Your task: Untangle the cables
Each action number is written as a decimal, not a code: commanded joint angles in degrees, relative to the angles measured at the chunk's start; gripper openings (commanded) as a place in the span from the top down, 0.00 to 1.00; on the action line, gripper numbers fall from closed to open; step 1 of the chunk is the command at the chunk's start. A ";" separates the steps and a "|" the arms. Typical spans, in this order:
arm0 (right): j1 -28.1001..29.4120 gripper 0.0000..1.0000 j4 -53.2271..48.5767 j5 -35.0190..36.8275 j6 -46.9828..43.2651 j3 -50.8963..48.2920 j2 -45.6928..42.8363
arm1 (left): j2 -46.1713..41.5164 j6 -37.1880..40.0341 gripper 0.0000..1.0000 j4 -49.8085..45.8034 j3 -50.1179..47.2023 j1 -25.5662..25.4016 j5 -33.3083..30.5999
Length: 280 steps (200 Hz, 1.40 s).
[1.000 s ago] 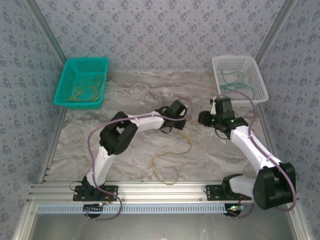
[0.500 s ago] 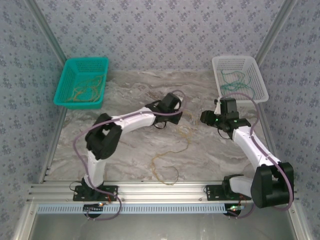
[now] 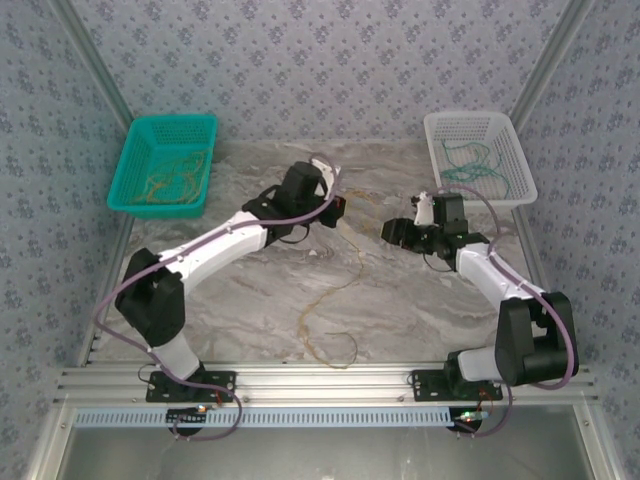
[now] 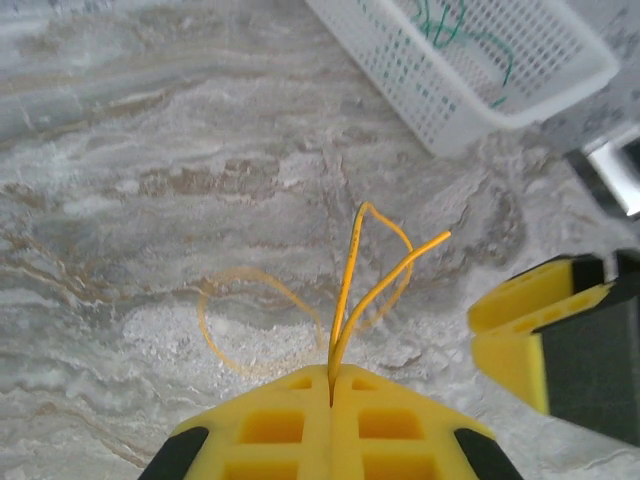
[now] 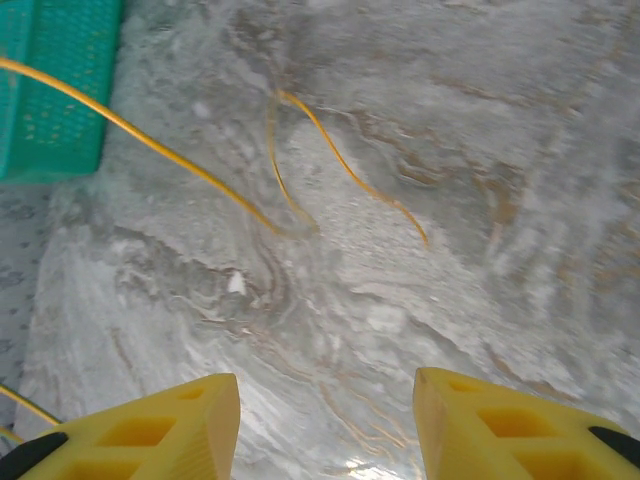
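An orange cable (image 3: 303, 322) runs from a loose loop near the table's front up to my left gripper (image 3: 336, 209), which is shut on it. In the left wrist view two strands of that orange cable (image 4: 345, 300) rise from the closed left gripper (image 4: 331, 372), and a faint loop lies on the marble below. My right gripper (image 3: 393, 232) stands open just to the right with nothing between its fingers. In the right wrist view the right gripper (image 5: 325, 405) hangs over bare marble, with the orange cable (image 5: 340, 165) lying farther out.
A teal basket (image 3: 170, 120) at the back left holds orange cables (image 3: 170, 185). A white basket (image 3: 470, 116) at the back right holds green cables (image 3: 465, 165). The white basket (image 4: 480, 90) and a right finger (image 4: 525, 325) appear in the left wrist view.
My left arm has swung toward the back left, drawing the orange cable along. My right gripper has moved left toward it and its jaws have spread wider.
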 commanded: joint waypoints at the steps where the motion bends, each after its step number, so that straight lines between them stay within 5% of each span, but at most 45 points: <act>1: 1.36 0.48 5.32 -4.70 -1.12 0.07 -1.45 | -6.33 2.29 1.00 2.13 -0.32 1.00 5.51; 66: 5.40 0.43 12.55 -3.61 -7.34 -2.12 -12.95 | -15.39 8.30 1.00 10.09 -9.14 1.77 20.08; 83: 7.50 0.33 12.83 -1.45 -11.16 -2.96 -15.82 | -17.61 8.48 1.00 12.68 -11.96 2.33 22.12; 105: 9.42 0.33 14.08 -2.96 -13.27 -2.75 -17.16 | -18.36 8.27 1.00 13.53 -12.76 2.71 26.72; 138: 14.29 0.37 12.94 4.47 -16.82 -0.95 -17.26 | -19.03 8.38 1.00 14.96 -13.84 2.76 29.57; 154: 15.03 0.47 12.60 8.38 -16.98 -0.63 -17.40 | -19.81 8.53 1.00 15.59 -14.61 2.77 29.88; 185: 14.66 0.93 14.08 12.69 -16.39 -1.64 -18.60 | -21.21 8.80 1.00 15.82 -15.66 3.02 30.20; 209: 14.03 1.00 14.09 15.29 -15.62 -2.25 -19.85 | -22.36 7.72 1.00 17.67 -17.61 4.15 28.76; 280: 10.58 1.00 15.52 15.89 -12.35 -4.69 -21.99 | -22.80 5.80 1.00 21.81 -20.67 6.52 30.59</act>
